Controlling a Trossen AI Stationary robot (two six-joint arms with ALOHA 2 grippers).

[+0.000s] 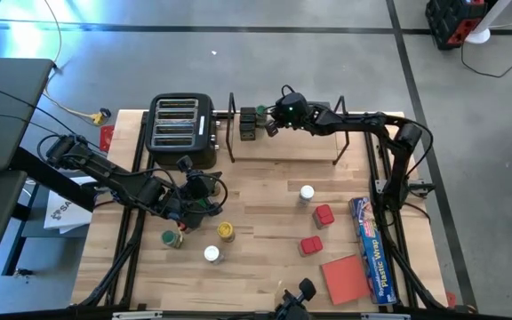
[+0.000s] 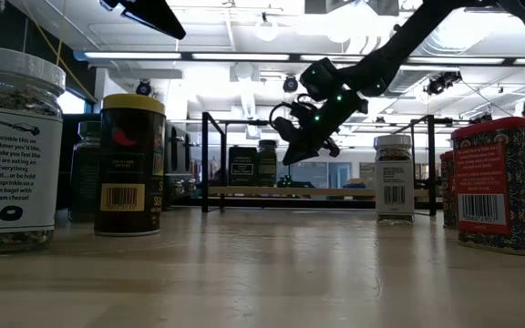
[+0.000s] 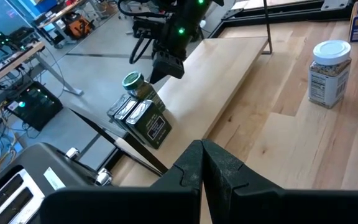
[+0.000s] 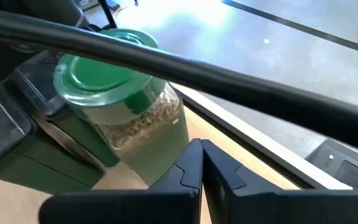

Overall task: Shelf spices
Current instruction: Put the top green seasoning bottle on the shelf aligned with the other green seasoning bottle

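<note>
Right tool [image 1: 271, 125] pinched shut and empty, hanging over the shelf [image 1: 309, 147] just beside a green-lidded jar [image 4: 120, 102] and dark square tins [image 3: 143, 118]. Left tool [image 3: 202, 163] likewise shut, holding nothing, raised well over the desk [image 1: 265, 218] near loose jars [image 1: 226, 231]. Probably light, rigid, smooth-sided, breakable if glass; best gripped across the body below the lid.

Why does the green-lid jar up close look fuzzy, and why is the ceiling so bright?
Low view: the white-lid jar sits near the camera but looks sharp, and ceiling lights glare. Right wrist view: the green-lid jar is soft, with floor glare behind it.
</note>
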